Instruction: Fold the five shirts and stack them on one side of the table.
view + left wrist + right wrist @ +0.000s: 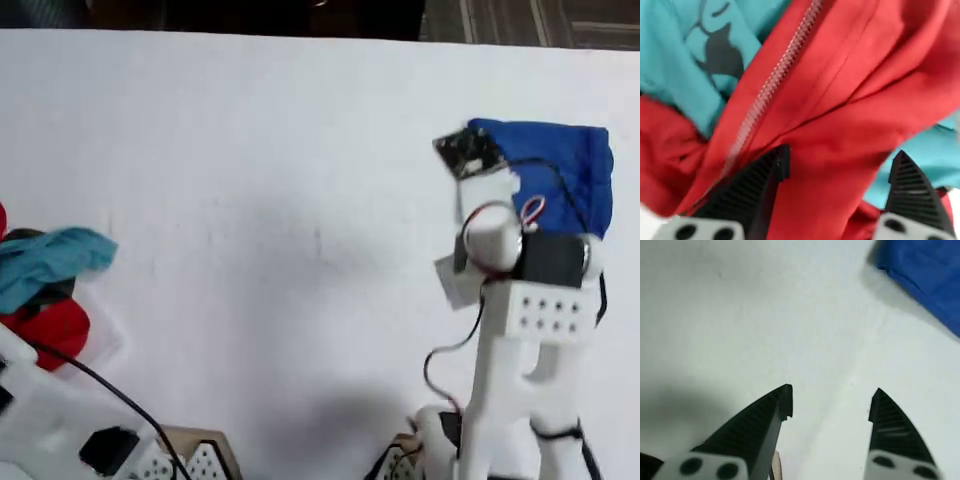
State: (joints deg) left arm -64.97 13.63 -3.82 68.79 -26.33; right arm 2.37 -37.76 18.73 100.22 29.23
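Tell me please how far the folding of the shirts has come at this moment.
Done, it seems: one blue shirt lies folded on the right side of the table, with the open right gripper over bare table beside it. In hand: the open left gripper is at a red garment with a zipper, not closed on it. Left: the red garment and a teal shirt lie crumpled together at the left edge; no stack yet.

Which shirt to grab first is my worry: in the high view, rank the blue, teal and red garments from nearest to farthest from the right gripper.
1. Blue shirt, beside the right gripper, right side.
2. Teal shirt, far left edge.
3. Red garment, far left, beside the teal, slightly farther.
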